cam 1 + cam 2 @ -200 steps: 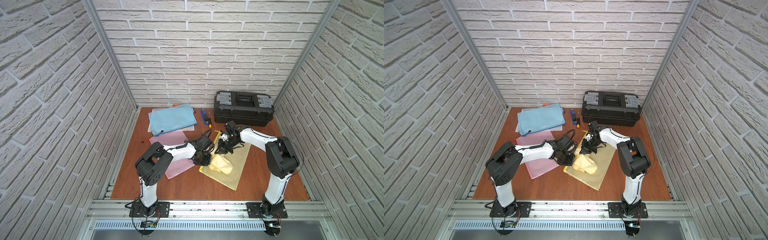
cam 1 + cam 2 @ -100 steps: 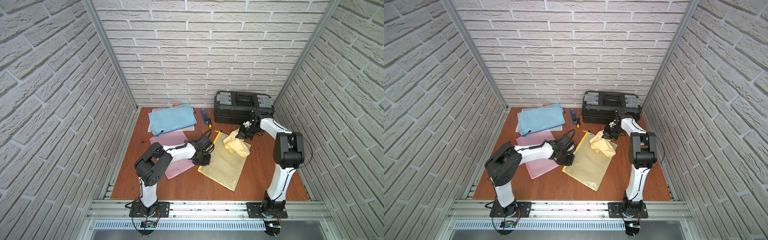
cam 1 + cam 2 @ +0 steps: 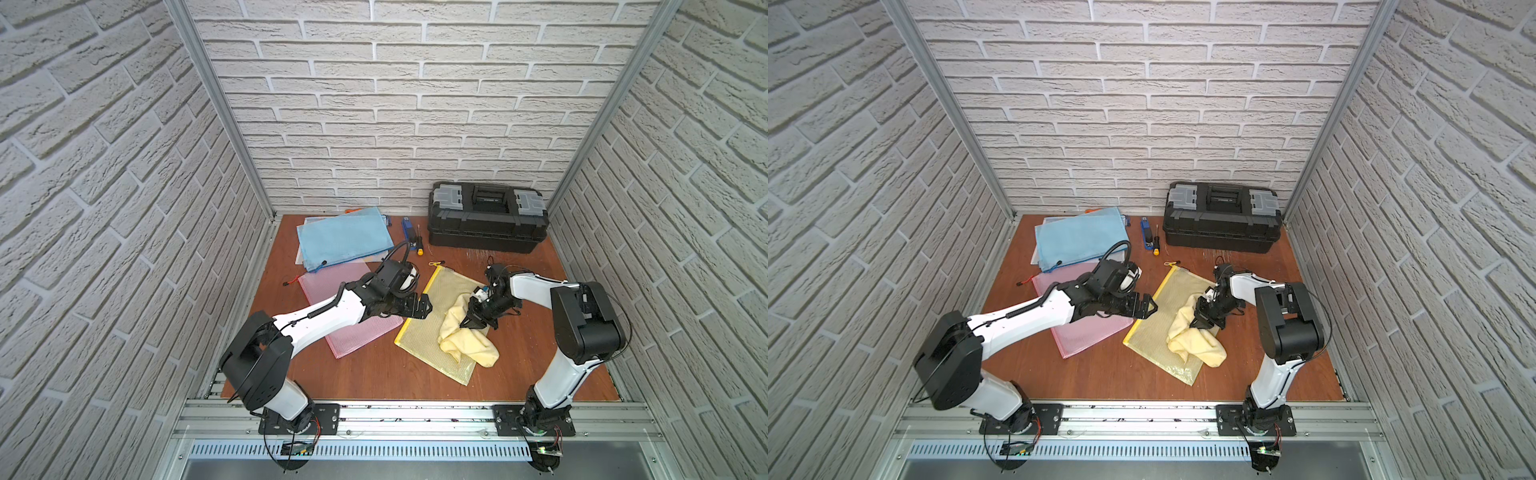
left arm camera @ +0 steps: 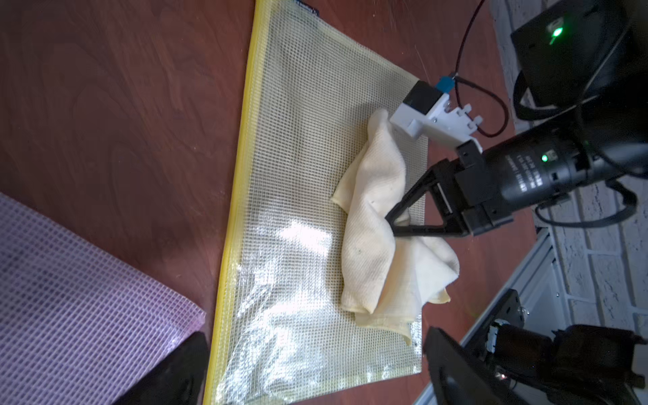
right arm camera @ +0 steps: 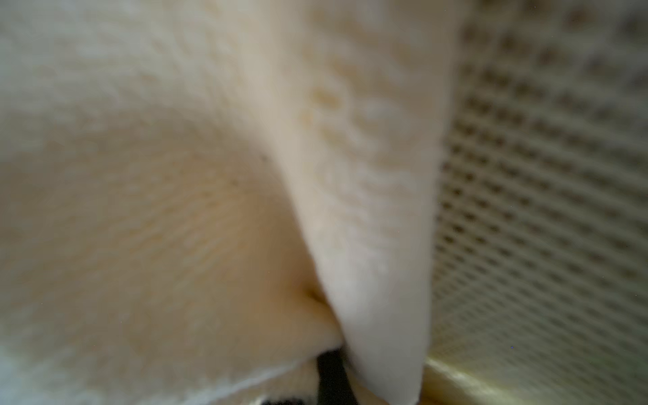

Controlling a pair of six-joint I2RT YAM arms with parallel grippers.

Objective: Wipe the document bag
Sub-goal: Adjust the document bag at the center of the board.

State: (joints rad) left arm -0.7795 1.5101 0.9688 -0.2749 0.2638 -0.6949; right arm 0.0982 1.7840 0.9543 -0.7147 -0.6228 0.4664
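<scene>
The right hand [image 3: 468, 323] pinches a pale-yellow cloth [image 3: 467, 345] resting on the yellow mesh document bag [image 3: 424, 332], which lies flat on the brown worktop [image 3: 374, 374]. The left hand [image 3: 420, 306] hangs spread by its zipper edge.

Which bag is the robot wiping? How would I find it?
Find the big black toolbox by the back wall. On the brown table just in front of it lies a flat yellow mesh bag. Unlike the pink bag and blue bag to its side, it has a crumpled pale cloth on top.
</scene>
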